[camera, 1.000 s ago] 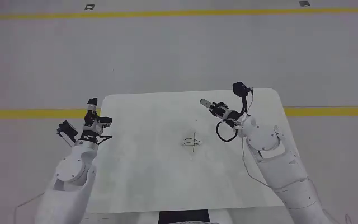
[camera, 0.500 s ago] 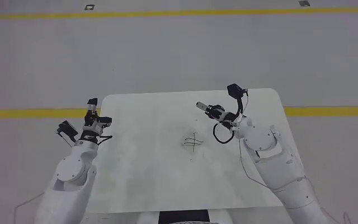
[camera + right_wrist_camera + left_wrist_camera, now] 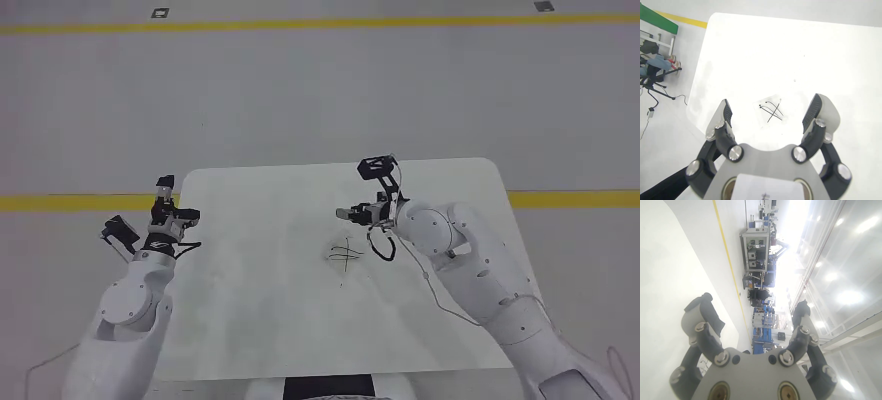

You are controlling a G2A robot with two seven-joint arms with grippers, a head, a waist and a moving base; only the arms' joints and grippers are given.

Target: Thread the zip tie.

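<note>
Black zip ties [image 3: 773, 113], crossed, lie on your bench [image 3: 753, 47] just ahead of the right claw [image 3: 771, 100], released and spread wide, likely to straddle one; left claw [image 3: 754, 300], likewise released, hangs well aside.

Tabletop [image 3: 260, 310]: white, rect. w/ rounded corners, plain matt surface; faint grey smudging near one edge in right wrist view [image 3: 753, 56].
On it: black zip ties [image 3: 345, 254], thin, lying flat approx. mid-tabletop.
Zip ties, layout: strands crossed over each other in an X-like tangle [image 3: 773, 112], touching where they cross; exact count hard to tell, prob. 3. Small heads show at several strand ends; ends fan outward.
Under ties: faint square patch [image 3: 761, 118], slightly greyer than rest of surface, edges barely visible; material can't be told.
Other marks: a few tiny specks [image 3: 795, 80] on the surface, well apart from the ties.
</note>
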